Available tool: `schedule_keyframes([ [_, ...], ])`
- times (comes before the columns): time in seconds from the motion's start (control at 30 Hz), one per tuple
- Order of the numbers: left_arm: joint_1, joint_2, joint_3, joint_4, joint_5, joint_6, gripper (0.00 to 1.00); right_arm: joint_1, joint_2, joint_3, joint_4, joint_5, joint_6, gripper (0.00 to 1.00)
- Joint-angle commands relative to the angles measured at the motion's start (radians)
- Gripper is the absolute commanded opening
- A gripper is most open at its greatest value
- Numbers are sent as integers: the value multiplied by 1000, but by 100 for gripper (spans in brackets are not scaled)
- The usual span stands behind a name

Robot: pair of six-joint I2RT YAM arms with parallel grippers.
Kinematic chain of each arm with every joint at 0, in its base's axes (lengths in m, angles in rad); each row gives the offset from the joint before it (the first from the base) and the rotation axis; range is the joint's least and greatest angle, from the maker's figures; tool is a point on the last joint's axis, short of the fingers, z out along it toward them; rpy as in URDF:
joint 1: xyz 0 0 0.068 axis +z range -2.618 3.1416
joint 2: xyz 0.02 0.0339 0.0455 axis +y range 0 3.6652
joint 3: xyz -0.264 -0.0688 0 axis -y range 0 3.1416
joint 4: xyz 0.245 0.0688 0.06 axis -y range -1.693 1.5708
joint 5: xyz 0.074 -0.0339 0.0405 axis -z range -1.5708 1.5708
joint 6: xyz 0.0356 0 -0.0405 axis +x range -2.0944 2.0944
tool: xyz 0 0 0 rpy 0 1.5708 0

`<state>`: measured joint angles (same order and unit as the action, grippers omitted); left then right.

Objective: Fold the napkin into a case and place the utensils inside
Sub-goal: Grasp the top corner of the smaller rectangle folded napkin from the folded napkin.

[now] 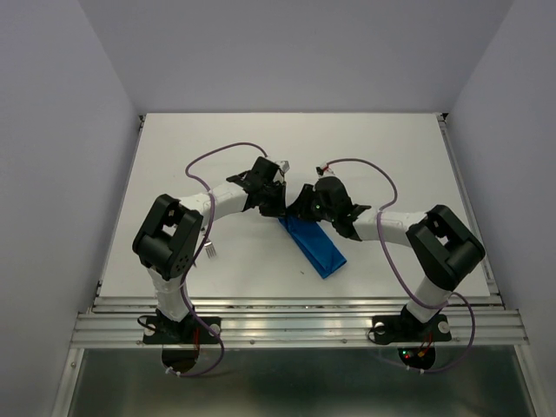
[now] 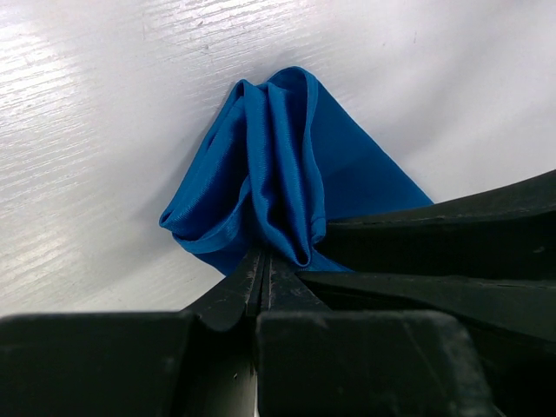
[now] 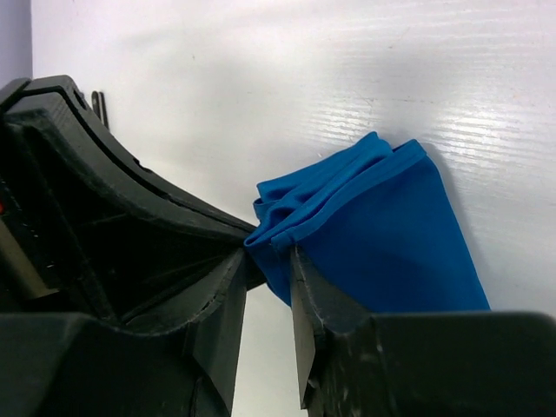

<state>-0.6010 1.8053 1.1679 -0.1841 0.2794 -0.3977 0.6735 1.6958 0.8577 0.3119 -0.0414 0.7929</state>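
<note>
Both arms meet at the far end of the blue napkin (image 1: 317, 248), mid-table.
The left gripper (image 2: 265, 269) is clamped tight on a bunched fold, with cloth fanning out from its tips. The napkin lies as a narrow folded strip, slanting from the middle of the table (image 1: 217, 148) toward the near edge, right of centre. The right gripper (image 3: 269, 265) has its jaws set narrow around the strip's end, cloth sitting between the tips. Whether it's truly pinching, I can't tell.
</note>
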Motion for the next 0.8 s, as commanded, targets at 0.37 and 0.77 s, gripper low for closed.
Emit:
schedule_keyframes([
  [0.37, -5, -21, 35, 3, 9, 16, 0, -3, 15, 60, -45, 35, -50, 21],
  [0.77, -5, -20, 39, 2, 9, 16, 0, -3, 54, 64, -51, 21, -43, 1],
])
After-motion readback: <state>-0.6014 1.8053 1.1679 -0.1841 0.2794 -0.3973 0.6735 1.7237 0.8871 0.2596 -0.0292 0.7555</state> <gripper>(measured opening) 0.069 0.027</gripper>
